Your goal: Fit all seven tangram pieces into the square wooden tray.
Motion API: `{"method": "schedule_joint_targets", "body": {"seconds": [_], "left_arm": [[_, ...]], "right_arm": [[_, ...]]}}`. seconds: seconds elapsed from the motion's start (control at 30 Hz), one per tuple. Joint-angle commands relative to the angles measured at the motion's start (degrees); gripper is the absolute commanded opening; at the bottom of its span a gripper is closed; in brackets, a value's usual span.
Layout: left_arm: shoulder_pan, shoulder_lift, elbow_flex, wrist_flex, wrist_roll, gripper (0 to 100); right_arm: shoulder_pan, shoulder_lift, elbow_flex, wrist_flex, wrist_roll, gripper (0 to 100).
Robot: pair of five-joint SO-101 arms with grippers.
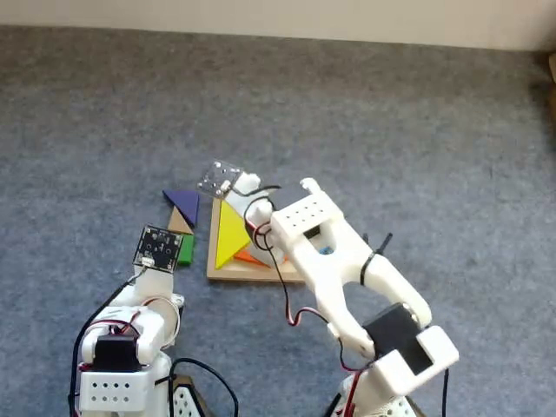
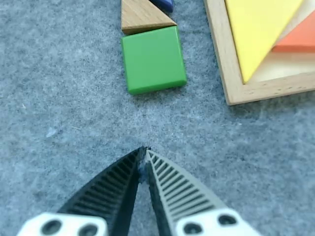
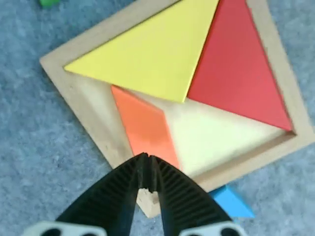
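Note:
The square wooden tray (image 3: 88, 123) holds a yellow triangle (image 3: 152, 54), a red triangle (image 3: 236, 69) and an orange parallelogram (image 3: 145, 128). My right gripper (image 3: 147, 162) is shut and empty, low over the orange piece near a tray corner. Outside that corner lies a blue piece (image 3: 231, 201). On the carpet left of the tray (image 1: 252, 272) lie a green square (image 2: 153, 59), a plain wooden triangle (image 2: 145, 17) and a dark purple triangle (image 1: 184, 201). My left gripper (image 2: 144, 153) is shut on nothing, above bare carpet short of the green square.
Grey carpet covers the whole work area. The right arm (image 1: 347, 269) stretches over the tray's right part in the high view and hides it. A pale wall edge (image 1: 278, 17) runs along the far side.

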Motion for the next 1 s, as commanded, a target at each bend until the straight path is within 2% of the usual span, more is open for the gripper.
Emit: {"method": "schedule_joint_targets", "body": {"seconds": [0.0,0.13,0.47,0.77,0.97], "left_arm": [[0.40,-1.80,1.10,0.18,-0.53,1],[0.40,-1.80,1.10,0.18,-0.53,1],[0.40,-1.80,1.10,0.18,-0.53,1],[0.40,-1.80,1.10,0.18,-0.53,1],[0.40,-1.80,1.10,0.18,-0.53,1]], "right_arm": [[0.92,0.75,0.92,-5.32,-0.70,0.4],[0.57,2.68,1.45,-6.81,-0.70,0.4],[-7.08,3.47,3.65,-6.81,-0.79,0.4],[-10.24,3.30,3.74,-6.81,-1.05,0.4],[-9.89,1.54,3.82,-6.55,-6.33,0.4]]}}
